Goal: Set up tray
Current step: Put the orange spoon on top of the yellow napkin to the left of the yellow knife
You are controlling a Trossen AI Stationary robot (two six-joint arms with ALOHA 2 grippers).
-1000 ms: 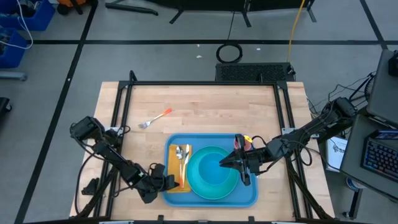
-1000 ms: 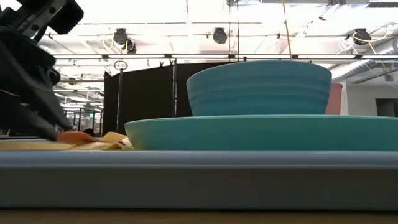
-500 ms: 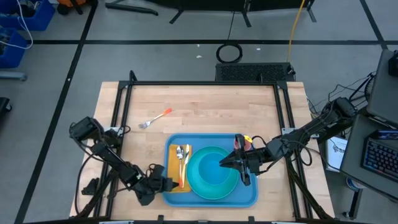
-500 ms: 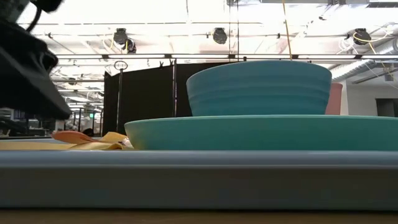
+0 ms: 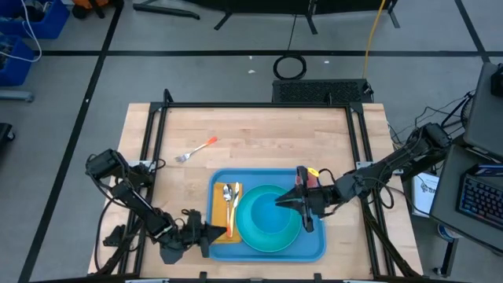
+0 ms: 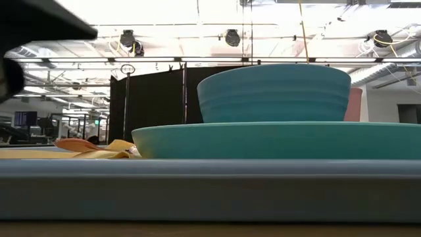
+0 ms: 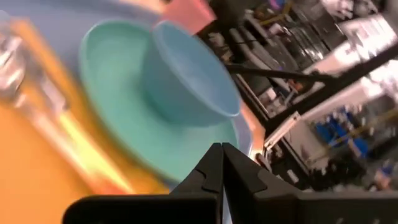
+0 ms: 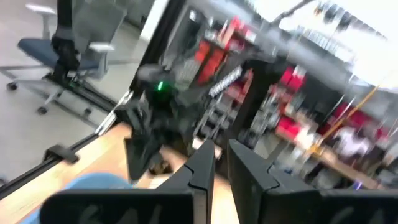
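Blue tray (image 5: 267,248) at near-centre edge of wooden table (image 5: 259,134), rim filling the foreground of the low view (image 6: 210,187). On tray: round teal plate (image 5: 271,228) carrying a teal bowl (image 6: 273,92); yellow-orange napkin (image 5: 222,229) at the tray's left end, bearing a spoon (image 5: 227,192) and a second utensil with orange handle (image 5: 233,216). Pink cup (image 5: 313,182) at the tray's right edge, partly hidden by the arm. Orange-handled fork (image 5: 196,149) lying apart on bare table, left of centre. Left gripper (image 5: 211,233) over the tray's left end, above the napkin, fingers pressed together and holding nothing (image 7: 221,163). Right gripper (image 5: 281,203) poised over the plate, fingers close together with a narrow gap, empty (image 8: 214,163).
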